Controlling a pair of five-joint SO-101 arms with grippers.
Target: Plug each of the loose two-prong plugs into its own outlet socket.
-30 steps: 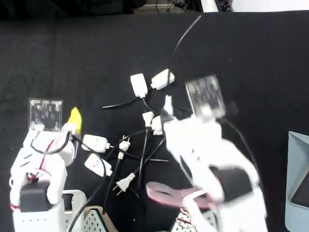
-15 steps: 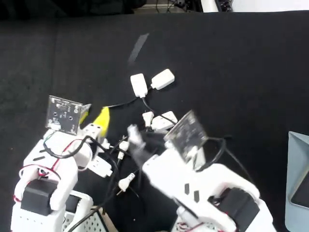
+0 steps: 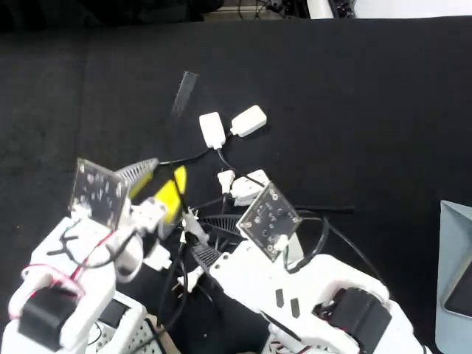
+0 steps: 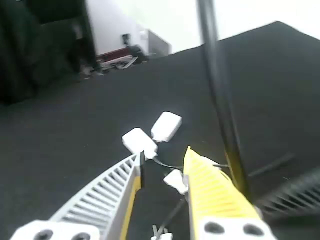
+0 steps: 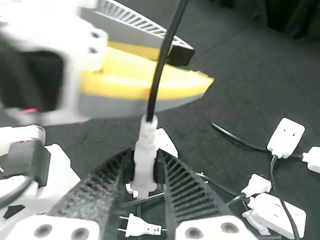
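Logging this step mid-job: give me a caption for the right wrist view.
Right gripper pinches a white plug, its black cord running up past the left gripper.

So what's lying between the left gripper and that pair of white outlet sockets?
In the high view, a thin black cord crosses the gap between the left gripper and the outlet sockets; nothing else lies there.
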